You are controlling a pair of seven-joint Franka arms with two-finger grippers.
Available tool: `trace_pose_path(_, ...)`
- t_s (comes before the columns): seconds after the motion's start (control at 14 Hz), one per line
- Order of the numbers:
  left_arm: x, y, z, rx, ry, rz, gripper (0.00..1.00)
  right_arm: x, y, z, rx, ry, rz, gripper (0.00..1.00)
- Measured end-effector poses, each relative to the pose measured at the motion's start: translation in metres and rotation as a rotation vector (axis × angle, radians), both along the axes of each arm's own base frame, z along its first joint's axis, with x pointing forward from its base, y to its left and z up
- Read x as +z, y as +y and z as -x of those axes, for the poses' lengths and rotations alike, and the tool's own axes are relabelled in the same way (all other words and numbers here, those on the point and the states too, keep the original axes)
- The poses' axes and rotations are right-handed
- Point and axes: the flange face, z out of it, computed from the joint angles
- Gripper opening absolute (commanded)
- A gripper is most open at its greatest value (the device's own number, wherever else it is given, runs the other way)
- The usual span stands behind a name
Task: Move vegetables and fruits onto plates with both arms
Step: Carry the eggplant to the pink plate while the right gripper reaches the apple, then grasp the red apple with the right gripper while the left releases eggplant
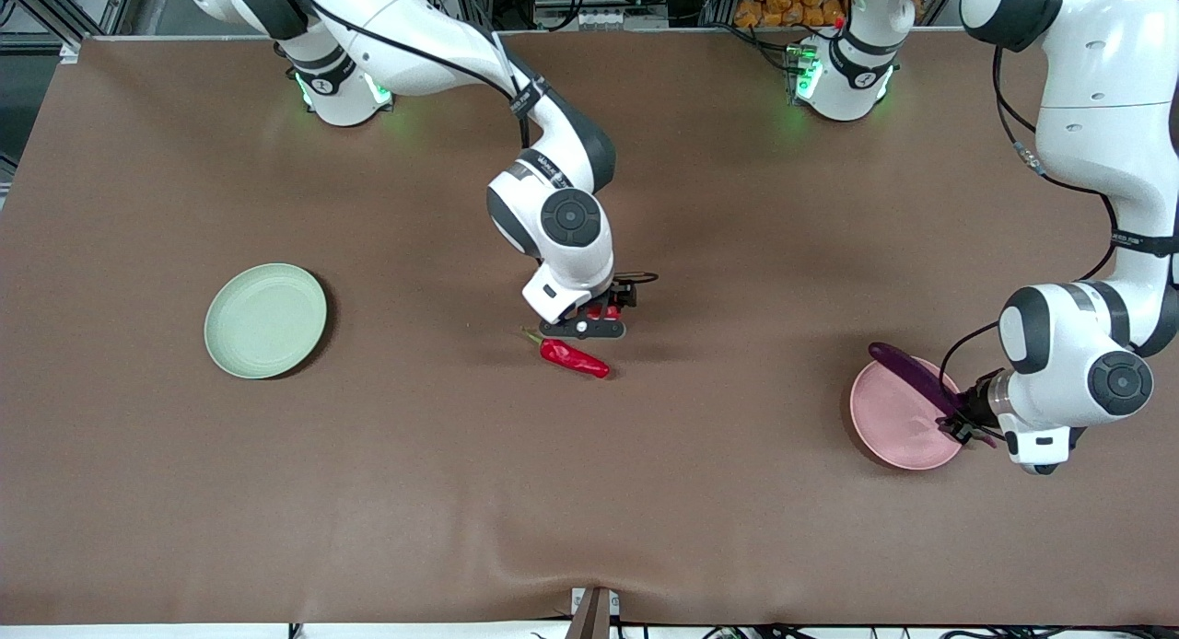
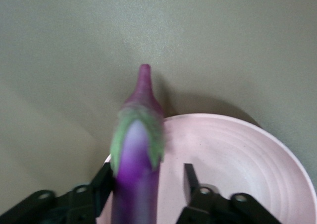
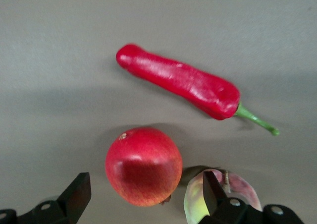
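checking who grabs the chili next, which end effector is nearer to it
Right. The right end effector hangs just above the chili pepper, open around the red fruit. The left end effector is at the pink plate, beside the eggplant.

In the front view you find one plate (image 1: 265,320) in the middle of the frame's height at the right arm's end of the table (image 1: 589,510), with nothing on it. At the frame's centre the chili pepper (image 1: 573,357) lies nearer the camera than the pomegranate (image 3: 143,165), with the peach (image 3: 195,204) just beside the pomegranate. The right gripper (image 3: 146,184) straddles the pomegranate. At the left arm's end, the eggplant (image 1: 907,372) crosses the second plate (image 1: 889,418), one end past its upper rim, the other between the left gripper's (image 2: 148,177) fingers.
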Motion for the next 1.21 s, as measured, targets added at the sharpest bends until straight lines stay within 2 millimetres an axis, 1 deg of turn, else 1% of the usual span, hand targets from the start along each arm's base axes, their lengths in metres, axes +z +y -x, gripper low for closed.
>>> trace_pose_path(0.21,0.001,-0.002,-0.001,-0.003,-0.006,0.002,1.00,-0.017,0.009,0.010,0.020,0.009,0.013,1.00)
trace_pose_path(0.43,0.006,-0.003,-0.004,-0.005,-0.017,0.003,1.00,-0.026,0.013,0.008,0.016,-0.012,-0.007,1.00)
trace_pose_path(0.57,0.015,-0.004,-0.007,-0.005,-0.034,0.002,1.00,-0.030,0.013,0.006,0.014,-0.019,-0.014,1.00)
trace_pose_path(0.71,0.034,-0.004,-0.008,-0.005,-0.042,0.000,1.00,-0.035,0.014,0.008,0.018,-0.016,-0.007,1.00)
trace_pose_path(0.79,0.048,-0.005,-0.007,-0.006,-0.039,-0.002,1.00,-0.039,0.015,0.011,0.032,-0.021,0.006,0.83)
trace_pose_path(0.86,0.066,-0.007,-0.006,-0.008,-0.040,-0.003,1.00,-0.043,0.017,0.013,0.053,-0.032,0.025,0.70)
trace_pose_path(0.93,0.085,-0.009,-0.006,-0.015,-0.049,-0.005,1.00,-0.047,0.018,0.016,0.075,-0.046,0.045,0.49)
trace_pose_path(1.0,0.105,-0.011,-0.006,-0.034,-0.065,-0.006,1.00,-0.045,0.020,0.016,0.093,-0.064,0.057,0.08)
trace_pose_path(1.07,0.123,-0.014,-0.007,-0.063,-0.082,-0.006,1.00,-0.046,0.020,0.016,0.105,-0.074,0.069,0.00)
trace_pose_path(1.14,0.138,-0.019,-0.007,-0.093,-0.097,-0.004,1.00,-0.046,0.020,0.015,0.106,-0.075,0.071,0.00)
trace_pose_path(1.21,0.146,-0.024,-0.008,-0.121,-0.107,-0.001,1.00,-0.045,0.019,0.014,0.104,-0.074,0.076,0.00)
